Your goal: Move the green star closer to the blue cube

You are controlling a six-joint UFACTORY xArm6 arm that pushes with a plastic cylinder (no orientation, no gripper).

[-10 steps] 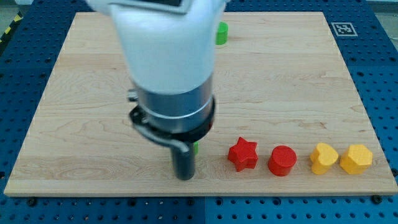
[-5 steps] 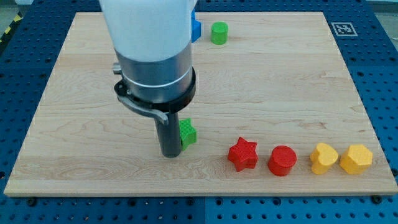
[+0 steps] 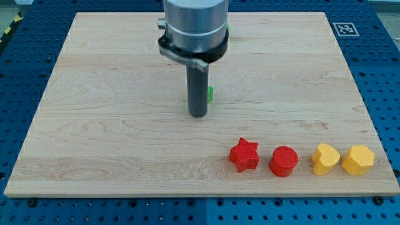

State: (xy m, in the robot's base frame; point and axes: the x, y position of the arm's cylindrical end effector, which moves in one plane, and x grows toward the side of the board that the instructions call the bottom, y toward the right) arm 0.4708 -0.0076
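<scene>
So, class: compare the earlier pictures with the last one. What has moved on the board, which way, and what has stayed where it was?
My tip has travelled toward the view's top and slightly right, pushing the green star with it; the star now peeks out behind the rod, mostly hidden. The red star, red cylinder and two yellow blocks stayed in their row. The arm now hides the blue cube.

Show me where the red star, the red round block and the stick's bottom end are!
red star (image 3: 244,154), camera view, middle of its top face.
red round block (image 3: 284,160), camera view, its flat top.
my tip (image 3: 198,115), camera view, the rod's very bottom end on the board.
</scene>
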